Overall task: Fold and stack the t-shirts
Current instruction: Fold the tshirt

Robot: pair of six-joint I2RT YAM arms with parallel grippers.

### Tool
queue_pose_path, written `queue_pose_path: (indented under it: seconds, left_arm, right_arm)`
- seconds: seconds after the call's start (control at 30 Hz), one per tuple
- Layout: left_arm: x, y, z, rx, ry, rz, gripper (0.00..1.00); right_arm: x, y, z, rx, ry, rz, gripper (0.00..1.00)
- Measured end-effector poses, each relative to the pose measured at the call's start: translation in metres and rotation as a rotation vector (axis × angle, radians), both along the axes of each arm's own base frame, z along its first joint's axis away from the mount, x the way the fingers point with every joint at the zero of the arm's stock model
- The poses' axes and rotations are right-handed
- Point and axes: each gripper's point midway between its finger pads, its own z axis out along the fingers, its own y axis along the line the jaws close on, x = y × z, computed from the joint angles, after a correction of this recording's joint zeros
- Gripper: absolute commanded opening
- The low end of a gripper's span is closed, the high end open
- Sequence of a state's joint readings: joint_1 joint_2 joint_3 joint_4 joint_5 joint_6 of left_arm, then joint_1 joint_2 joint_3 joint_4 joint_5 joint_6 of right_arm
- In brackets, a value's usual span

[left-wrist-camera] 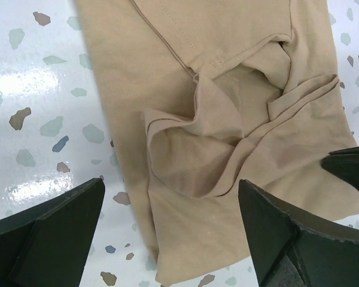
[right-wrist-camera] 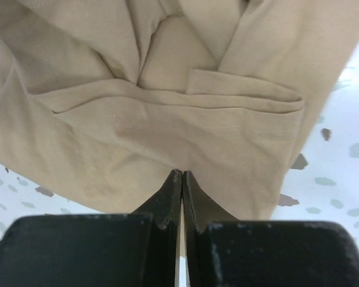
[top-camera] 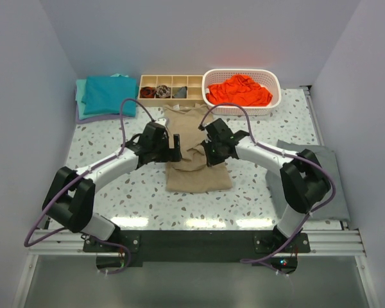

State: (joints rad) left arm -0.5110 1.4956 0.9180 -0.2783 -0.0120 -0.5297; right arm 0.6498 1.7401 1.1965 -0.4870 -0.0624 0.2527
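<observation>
Closest to us ran the dark base plate (top-camera: pixel 192 245) carrying both arms. At the far left of the speckled surface (top-camera: pixel 115 186) lay the teal t-shirts (top-camera: pixel 106 95), folded in a stack. Next came the left fingers (left-wrist-camera: pixel 48 239), spread wide and holding nothing, poised over the tan t-shirt (top-camera: pixel 196 170) where its left edge bunched into a loose fold. That shirt lay mid-surface between the two arms, partly folded and rumpled. Behind it stood a wooden divider tray (top-camera: pixel 195 94) with small dark rolls in some compartments. The right fingers (right-wrist-camera: pixel 167 203) were pressed together on the shirt's near edge, pinching the cloth. Farther right, a white basket (top-camera: pixel 244 111) held the orange-red t-shirt (top-camera: pixel 240 90), and a grey cloth (top-camera: pixel 333 186) lay flat beside the right arm.
</observation>
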Motion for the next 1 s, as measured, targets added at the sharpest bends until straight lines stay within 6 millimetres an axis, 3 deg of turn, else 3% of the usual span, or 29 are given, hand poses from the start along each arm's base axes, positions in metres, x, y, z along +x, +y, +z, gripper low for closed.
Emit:
queue_pose_path:
  seconds: [0.27, 0.6, 0.83, 0.93, 1.0]
  left_arm:
    - [-0.002, -0.002, -0.005, -0.004, 0.019, -0.011, 0.98]
    - [-0.003, -0.004, -0.018, 0.009, 0.055, -0.02, 0.99]
    - [0.01, -0.011, -0.018, 0.0, 0.037, -0.018, 0.98]
    - [0.018, -0.012, -0.016, 0.0, 0.016, -0.007, 0.92]
    - [0.023, -0.013, -0.015, 0.0, 0.005, 0.0, 0.83]
  right_arm:
    - [0.02, -0.012, 0.019, -0.049, -0.111, -0.056, 0.0]
    - [0.033, -0.027, 0.004, -0.147, -0.147, -0.119, 0.05]
    - [0.037, -0.026, 0.002, -0.148, -0.158, -0.124, 0.05]
    - [0.038, -0.026, 0.002, -0.146, -0.159, -0.124, 0.05]
    - [0.038, -0.025, 0.002, -0.143, -0.161, -0.124, 0.06]
